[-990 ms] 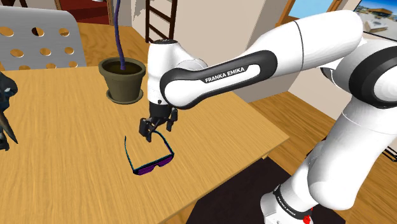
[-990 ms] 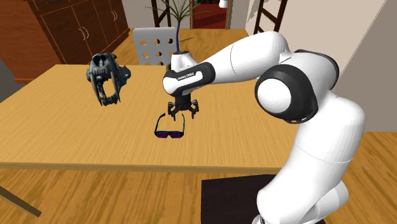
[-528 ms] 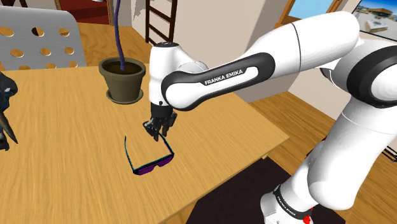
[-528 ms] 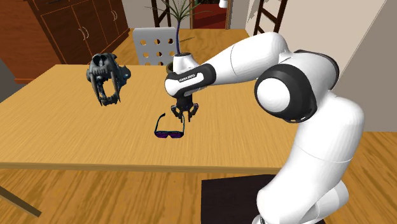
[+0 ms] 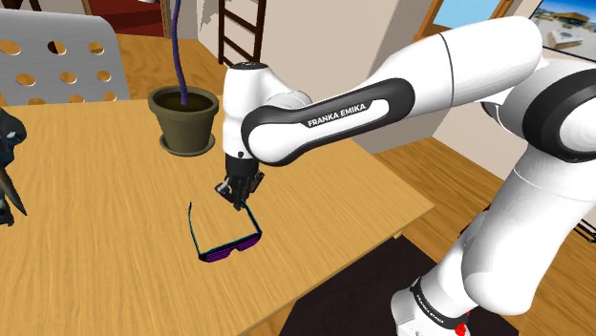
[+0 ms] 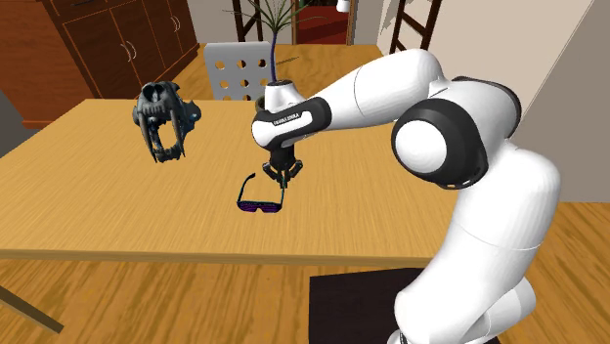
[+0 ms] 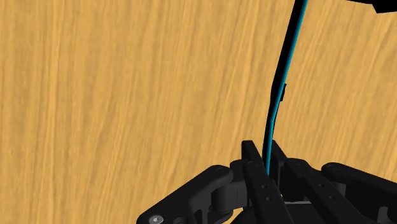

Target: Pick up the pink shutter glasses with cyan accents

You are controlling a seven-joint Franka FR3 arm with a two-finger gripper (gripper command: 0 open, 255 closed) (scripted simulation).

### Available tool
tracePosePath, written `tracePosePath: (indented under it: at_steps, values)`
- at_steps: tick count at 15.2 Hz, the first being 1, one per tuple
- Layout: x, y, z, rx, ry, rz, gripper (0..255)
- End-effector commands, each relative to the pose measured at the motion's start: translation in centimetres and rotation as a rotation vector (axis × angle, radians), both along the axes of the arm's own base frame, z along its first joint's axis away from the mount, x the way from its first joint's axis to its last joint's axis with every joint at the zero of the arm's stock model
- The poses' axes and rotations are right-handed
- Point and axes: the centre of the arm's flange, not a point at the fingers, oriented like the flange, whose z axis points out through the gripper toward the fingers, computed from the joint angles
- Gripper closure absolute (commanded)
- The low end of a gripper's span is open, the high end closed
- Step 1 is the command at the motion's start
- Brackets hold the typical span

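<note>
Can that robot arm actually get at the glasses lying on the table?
Probably yes: its fingers clasp one thin side arm of the glasses, which lie on the table, with the plant pot standing apart.

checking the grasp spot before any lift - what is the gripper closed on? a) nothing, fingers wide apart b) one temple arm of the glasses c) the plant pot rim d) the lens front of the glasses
b: in the wrist view the gripper clasps the thin cyan-edged temple arm of the glasses, whose lens front lies apart from it on the table.
</note>
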Motion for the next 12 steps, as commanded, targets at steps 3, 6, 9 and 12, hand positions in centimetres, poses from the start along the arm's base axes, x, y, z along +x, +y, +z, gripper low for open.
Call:
tracePosePath:
  at_steps: [3,6,9,12]
  values:
    - [-0.1,0.3,1.8,0.001,0.006,0.003,255]
    - [-0.1,0.3,3.4,0.001,0.006,0.003,255]
    - [-0.1,0.3,5.0,0.001,0.006,0.003,255]
    - [-0.1,0.3,6.6,0.001,0.006,0.003,255]
